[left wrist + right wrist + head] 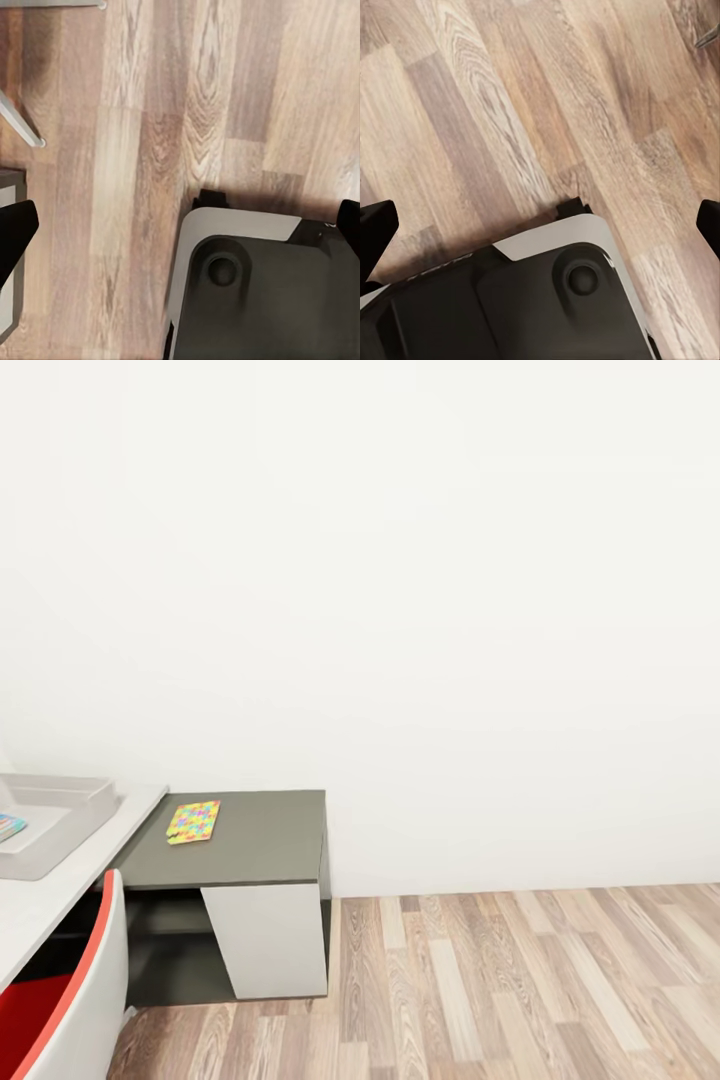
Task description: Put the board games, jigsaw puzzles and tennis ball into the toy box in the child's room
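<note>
Colourful jigsaw puzzle (pixel 193 822) lies flat on table (pixel 270 840).

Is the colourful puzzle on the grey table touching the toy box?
Apart. In the head view the puzzle lies flat on the grey table, and bare tabletop plainly separates it from the toy box on the white desk.

The wall (pixel 400 560) is plain off-white. A jigsaw puzzle (pixel 193 821) speckled in yellow, pink, green and blue lies on the dark grey tabletop (pixel 265 840), whose front panel is pale grey. The tray-like toy box (pixel 60 810) is light grey. The chair (pixel 70 1000) has a red seat and a whitish shell. The floor (pixel 520 990) is striped brown-and-beige woodgrain. The robot's base (pixel 262 300) is black and grey.
</note>
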Robot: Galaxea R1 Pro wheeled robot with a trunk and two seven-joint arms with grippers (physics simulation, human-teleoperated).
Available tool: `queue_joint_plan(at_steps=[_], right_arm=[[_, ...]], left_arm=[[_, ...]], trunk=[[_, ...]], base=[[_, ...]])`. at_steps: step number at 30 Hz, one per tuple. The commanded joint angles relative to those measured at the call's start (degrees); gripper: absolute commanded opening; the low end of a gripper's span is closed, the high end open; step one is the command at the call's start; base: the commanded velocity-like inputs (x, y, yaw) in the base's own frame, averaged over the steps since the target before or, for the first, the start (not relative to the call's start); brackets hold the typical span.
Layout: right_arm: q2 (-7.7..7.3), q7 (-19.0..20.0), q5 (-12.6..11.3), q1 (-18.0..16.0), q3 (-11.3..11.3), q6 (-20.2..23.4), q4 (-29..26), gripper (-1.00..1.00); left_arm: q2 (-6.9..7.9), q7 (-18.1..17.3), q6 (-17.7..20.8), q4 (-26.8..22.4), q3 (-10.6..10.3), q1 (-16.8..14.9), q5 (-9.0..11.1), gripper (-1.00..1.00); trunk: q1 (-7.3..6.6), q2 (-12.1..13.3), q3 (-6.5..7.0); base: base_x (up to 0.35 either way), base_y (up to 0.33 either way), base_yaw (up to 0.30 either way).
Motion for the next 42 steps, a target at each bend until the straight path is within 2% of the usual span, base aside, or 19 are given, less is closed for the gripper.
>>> queue_joint_plan(at_steps=[1, 16, 25, 42], right_arm=[[0.00, 0.0, -0.2, 0.0, -0.1, -0.2, 0.0, 1.00], [0.08, 0.0, -0.3, 0.0, -0.1, -0.1, 0.0, 1.00], [-0.01, 0.0, -0.4, 0.0, -0.1, -0.1, 0.0, 1.00], [-0.04, 0.0, -0.4, 0.0, -0.2, -0.1, 0.0, 1.00]], left_arm=[[-0.02, 0.0, -0.1, 0.0, 0.2, 0.0, 0.5, 1.00], [-0.23, 0.0, -0.2, 0.0, 0.2, 0.0, 0.0, 1.00], [-0.08, 0.0, -0.6, 0.0, 0.2, 0.0, -0.9, 1.00], [0.00, 0.0, -1.4, 0.0, 0.2, 0.1, -1.0, 1.00]], trunk=[[0.05, -0.1, -0.13], [0.05, -0.1, -0.13], [0.05, -0.1, -0.13], [0.05, -0.1, -0.13]], base=[[0.125, 0.000, 0.000], [0.028, 0.000, -0.029], [0.001, 0.000, -0.238], [-0.076, 0.025, -0.276]])
